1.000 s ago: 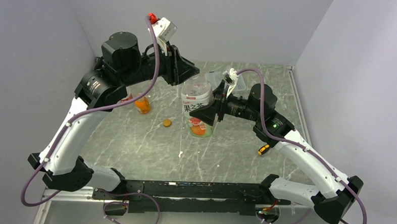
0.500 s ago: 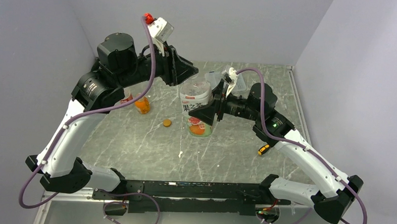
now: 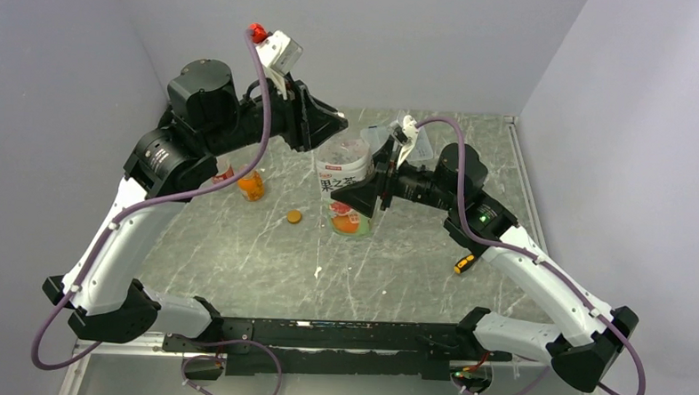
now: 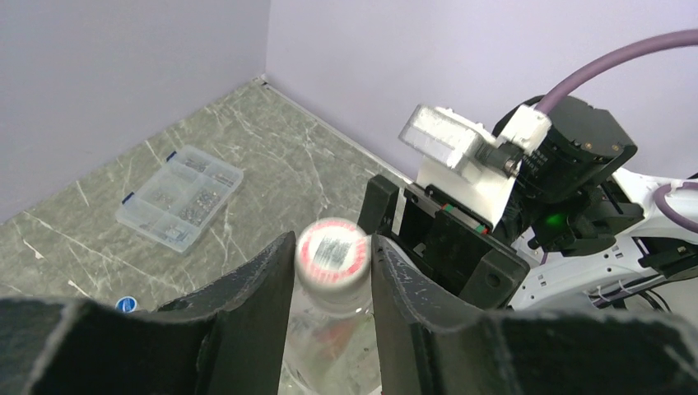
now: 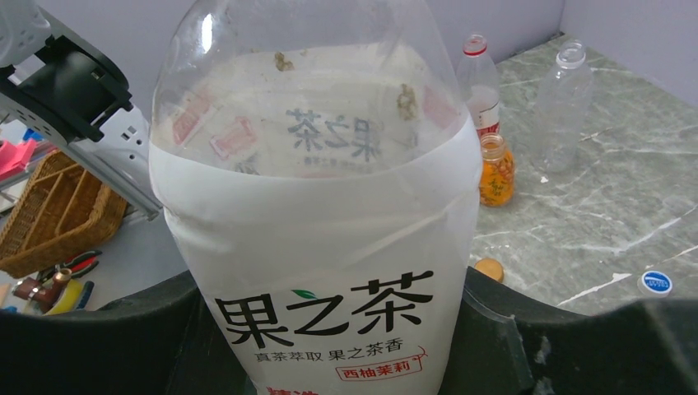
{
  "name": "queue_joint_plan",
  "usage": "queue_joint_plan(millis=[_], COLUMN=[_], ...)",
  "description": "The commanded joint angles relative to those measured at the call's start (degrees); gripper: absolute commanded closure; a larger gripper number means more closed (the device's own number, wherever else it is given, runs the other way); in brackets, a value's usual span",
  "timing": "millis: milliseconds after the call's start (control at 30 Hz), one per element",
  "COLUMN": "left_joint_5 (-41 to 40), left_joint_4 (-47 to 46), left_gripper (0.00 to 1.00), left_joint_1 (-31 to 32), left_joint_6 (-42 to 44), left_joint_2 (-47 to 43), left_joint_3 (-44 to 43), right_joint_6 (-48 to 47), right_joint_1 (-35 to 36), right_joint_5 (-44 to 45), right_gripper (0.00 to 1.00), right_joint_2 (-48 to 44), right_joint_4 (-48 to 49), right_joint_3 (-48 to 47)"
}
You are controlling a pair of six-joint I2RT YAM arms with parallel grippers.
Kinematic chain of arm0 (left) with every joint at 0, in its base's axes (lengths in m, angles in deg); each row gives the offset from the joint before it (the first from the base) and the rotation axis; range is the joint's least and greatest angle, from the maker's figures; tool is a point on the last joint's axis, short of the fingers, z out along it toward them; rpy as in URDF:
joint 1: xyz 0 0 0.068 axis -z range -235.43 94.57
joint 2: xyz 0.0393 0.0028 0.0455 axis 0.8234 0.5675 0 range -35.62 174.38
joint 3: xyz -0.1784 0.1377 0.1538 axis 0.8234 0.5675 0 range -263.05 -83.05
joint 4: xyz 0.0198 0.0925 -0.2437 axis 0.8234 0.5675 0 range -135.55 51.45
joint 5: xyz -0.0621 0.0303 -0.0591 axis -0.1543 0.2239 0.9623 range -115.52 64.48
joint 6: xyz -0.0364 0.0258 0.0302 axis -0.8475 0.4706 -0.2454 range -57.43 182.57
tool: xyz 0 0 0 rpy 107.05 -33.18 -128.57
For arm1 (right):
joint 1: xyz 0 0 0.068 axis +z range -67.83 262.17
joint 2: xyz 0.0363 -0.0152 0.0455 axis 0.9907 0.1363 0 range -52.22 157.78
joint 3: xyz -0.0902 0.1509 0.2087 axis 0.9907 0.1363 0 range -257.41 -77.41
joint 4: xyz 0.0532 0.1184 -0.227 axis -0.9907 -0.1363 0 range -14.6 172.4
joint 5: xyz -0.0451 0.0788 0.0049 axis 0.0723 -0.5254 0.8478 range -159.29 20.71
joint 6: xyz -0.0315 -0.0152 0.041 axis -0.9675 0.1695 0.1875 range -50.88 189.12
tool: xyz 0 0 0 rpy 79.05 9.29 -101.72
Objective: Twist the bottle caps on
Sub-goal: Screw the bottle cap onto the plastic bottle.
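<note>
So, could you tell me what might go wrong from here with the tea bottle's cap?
The left gripper closely flanks the red-and-white cap; pulling away could drag a loose cap off. The right gripper holds the tea bottle by its smooth label, so it may slip or twist.

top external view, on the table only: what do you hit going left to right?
Small squat clear bottle of orange liquid → small round orange cap → clear plastic compartment box → small yellow-and-black tool.
</note>
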Motion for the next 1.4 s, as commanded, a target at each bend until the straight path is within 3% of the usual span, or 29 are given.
queue_joint_plan(millis=[0, 1367], left_joint_5=[0.1, -0.7], left_joint_4=[1.6, 3.3], left_gripper=[0.57, 0.49], left_joint_1=[-0.2, -0.2], left_joint_6=[1.0, 2.7], left_joint_2=[-1.0, 1.5], left_joint_3=[0.9, -4.8], right_joint_6=[-0.5, -0.1], right_joint_1=[0.0, 0.3], right_joint_5=[0.7, -1.6], right_gripper=[0.75, 0.75], right_joint_2=[-0.4, 1.5], right_joint_4=[7.5, 7.6], right_joint_3=[-4.1, -2.6])
